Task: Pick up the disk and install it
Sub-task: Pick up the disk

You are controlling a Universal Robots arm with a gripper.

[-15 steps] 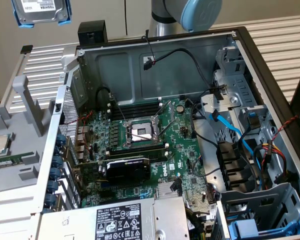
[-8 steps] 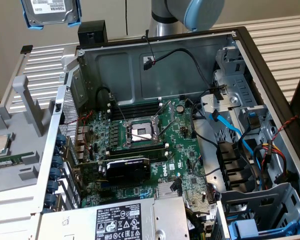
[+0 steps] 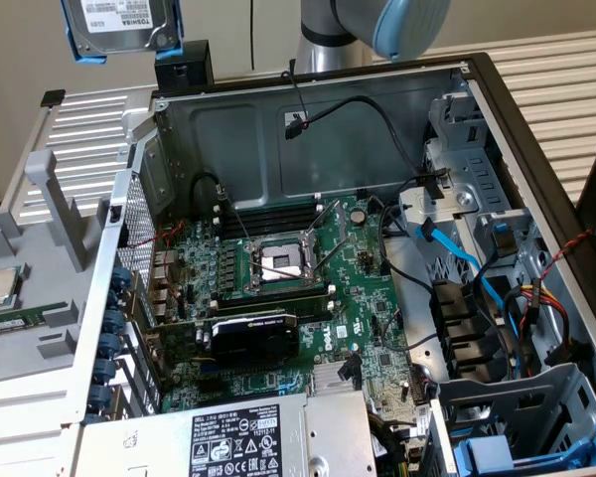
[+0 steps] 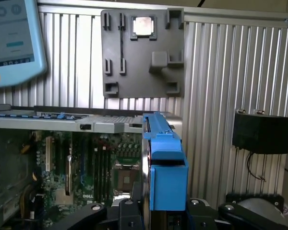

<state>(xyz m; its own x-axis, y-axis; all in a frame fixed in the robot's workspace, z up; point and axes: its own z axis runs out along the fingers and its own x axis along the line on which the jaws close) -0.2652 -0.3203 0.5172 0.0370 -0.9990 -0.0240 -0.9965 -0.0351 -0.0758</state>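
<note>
Disk gripped in the claw, not yet installed.
The claw is closed tight on the disk's blue frame, holding it raised clear of the open computer case. The pickup looks done; seating it in the drive cage is left.
</note>
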